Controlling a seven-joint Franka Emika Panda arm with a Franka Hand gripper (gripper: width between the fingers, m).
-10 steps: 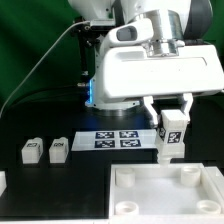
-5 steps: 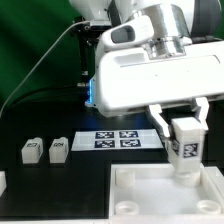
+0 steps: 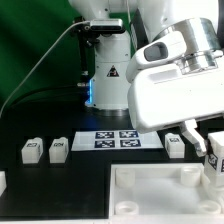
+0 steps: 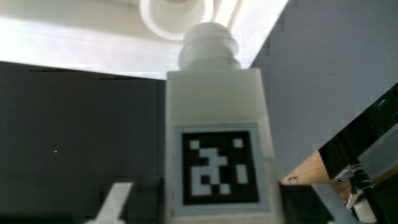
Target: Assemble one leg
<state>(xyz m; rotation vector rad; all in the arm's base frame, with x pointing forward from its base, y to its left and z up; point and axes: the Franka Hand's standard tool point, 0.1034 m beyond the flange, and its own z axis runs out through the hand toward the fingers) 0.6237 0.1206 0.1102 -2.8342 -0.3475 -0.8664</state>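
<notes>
sideways slid the end effector (image 3: 209, 142), gripping the stubby white plastic leg (image 3: 215, 160) near the flat white board (image 3: 150, 196); plugging in was left.

Green backdrop (image 3: 20, 30) behind — black tabletop (image 3: 60, 188), blue glow (image 3: 88, 97).

No words readable, marker tag (image 4: 217, 165) on the leg (image 4: 214, 95), tags on the marker board (image 3: 117, 139)
</notes>
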